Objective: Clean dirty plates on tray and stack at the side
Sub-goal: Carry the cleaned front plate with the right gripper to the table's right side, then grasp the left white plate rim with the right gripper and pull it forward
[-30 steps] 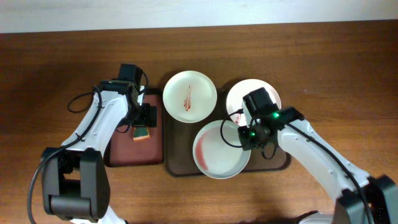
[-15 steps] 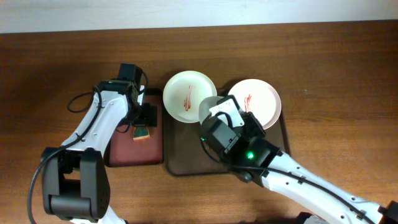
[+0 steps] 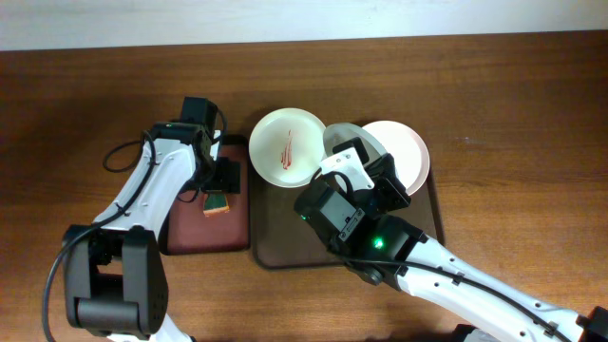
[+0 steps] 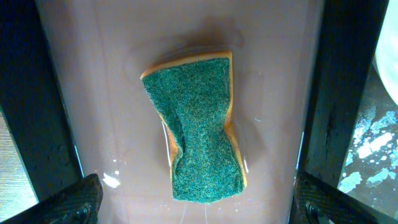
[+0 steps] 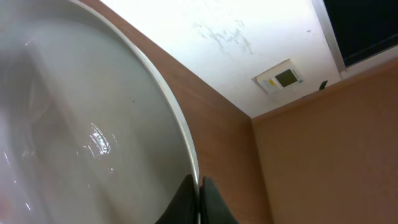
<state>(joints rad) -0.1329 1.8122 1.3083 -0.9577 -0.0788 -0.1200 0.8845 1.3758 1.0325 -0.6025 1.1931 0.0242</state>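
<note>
From above, the left claw point(image 3: 220, 180) hangs released directly over the green-topped yellow sponge point(image 3: 218, 203) on the small reddish-brown tray point(image 3: 180, 237). That arm is much the nearer to it. The right arm point(image 3: 418, 261) holds the pale greenish-white round plate point(image 3: 347, 141) tilted above the large dark brown tray point(image 3: 275, 256), between the red-streaked white plate point(image 3: 290, 145) and the other white plate point(image 3: 404, 152). Bare wooden bench point(image 3: 513, 104) lies to the right.

Left wrist: the sponge's long axis runs between the spread fingers, so I judge closing would pinch its narrow waist.

Right wrist: the right claw point(image 5: 200, 198) is clenched on the plate's rim.
</note>
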